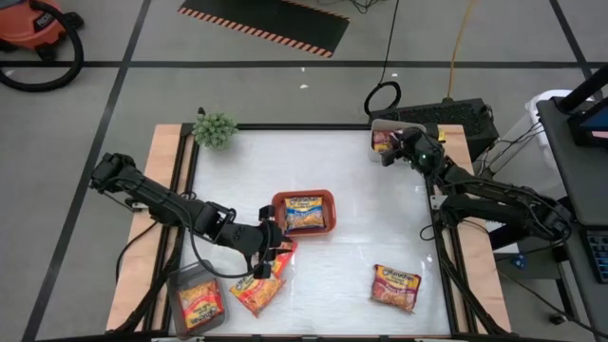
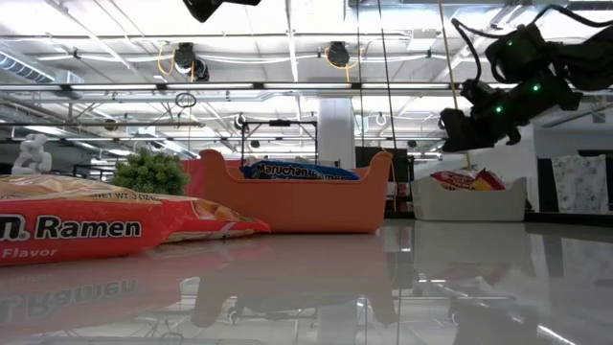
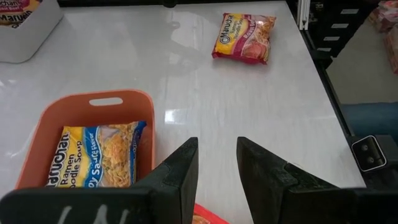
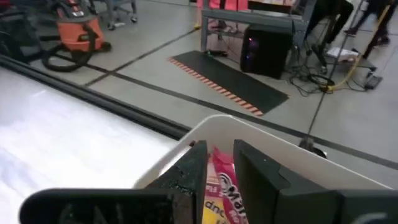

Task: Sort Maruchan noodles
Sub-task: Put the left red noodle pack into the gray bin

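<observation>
Glossy white, the worktop (image 1: 351, 266) reflects the ceiling lights and carries the Maruchan noodles in scattered spots. One blue-yellow packet (image 1: 304, 215) lies in the orange tray (image 1: 277, 204) near the middle; an orange packet (image 1: 199, 301) sits in the grey tray (image 1: 180, 282) at the near left corner; a red-pink packet (image 1: 395, 286) lies loose toward the near right; loose orange packets (image 1: 256, 293) lie beneath the left arm's end. Another packet is seen in the white tray (image 1: 380, 126) at the far right corner.

The left pincer (image 3: 216, 163) hangs just beside the orange tray with its fingers apart and nothing between them. The right pincer (image 4: 219, 163) is held over the white tray, its fingers set a little apart with a red-pink packet (image 4: 221, 190) showing in the gap — whether it is clamped cannot be told.

The packets are judged light and crinkly, stiff only where the noodle block fills them — the film is probably slippery on the gloss. A hold across a short edge, biting the seam and a corner of the block, is judged safest; hard squeezing could crack the noodles.
</observation>
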Controlling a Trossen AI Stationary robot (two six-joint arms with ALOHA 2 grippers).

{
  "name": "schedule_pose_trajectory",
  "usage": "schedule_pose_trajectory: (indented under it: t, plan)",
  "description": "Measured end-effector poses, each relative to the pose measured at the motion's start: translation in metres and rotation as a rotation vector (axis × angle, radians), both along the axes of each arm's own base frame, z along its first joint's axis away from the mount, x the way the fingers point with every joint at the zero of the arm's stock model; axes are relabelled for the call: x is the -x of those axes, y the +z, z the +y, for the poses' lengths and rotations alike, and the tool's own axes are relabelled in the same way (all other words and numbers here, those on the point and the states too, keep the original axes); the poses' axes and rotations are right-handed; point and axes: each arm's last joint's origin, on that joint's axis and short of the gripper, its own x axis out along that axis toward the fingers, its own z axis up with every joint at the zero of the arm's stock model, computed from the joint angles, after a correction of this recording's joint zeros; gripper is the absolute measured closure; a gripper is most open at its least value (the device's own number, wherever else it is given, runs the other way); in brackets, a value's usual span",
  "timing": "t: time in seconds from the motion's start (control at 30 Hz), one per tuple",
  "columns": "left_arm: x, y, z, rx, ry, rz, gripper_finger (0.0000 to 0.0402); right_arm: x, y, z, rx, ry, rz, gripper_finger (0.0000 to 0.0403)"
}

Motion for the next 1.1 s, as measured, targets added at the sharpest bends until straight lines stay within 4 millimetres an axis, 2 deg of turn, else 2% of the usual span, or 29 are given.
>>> schedule_pose_trajectory:
  t: [0.13,0.23,0.4,0.63,0.9,1.1]
  plan:
    - [0.0,0.0,0.0,-0.007,-0.006,-0.002,0.0286,0.005,-0.01,-0.005,-0.007,-0.111,0.033,0.0328]
    - [0.0,0.001,0.0,0.002,0.0,-0.007,0.0286,0.009,-0.02,-0.008,-0.014,-0.172,-0.035,0.0328]
    - [-0.001,0.001,0.0,0.015,0.006,-0.014,0.0286,0.01,-0.037,-0.012,-0.065,-0.148,-0.117,0.0328]
    - [-0.001,0.001,0.0,0.012,0.004,-0.016,0.0286,0.006,-0.056,-0.015,-0.162,-0.119,-0.068,0.0328]
    - [-0.001,0.001,0.0,0.003,-0.001,-0.011,0.0286,0.003,-0.053,-0.015,-0.165,-0.055,-0.128,0.0328]
    - [0.0,0.0,0.0,-0.008,-0.005,-0.001,0.0286,0.002,-0.035,-0.012,-0.066,-0.014,-0.199,0.0328]
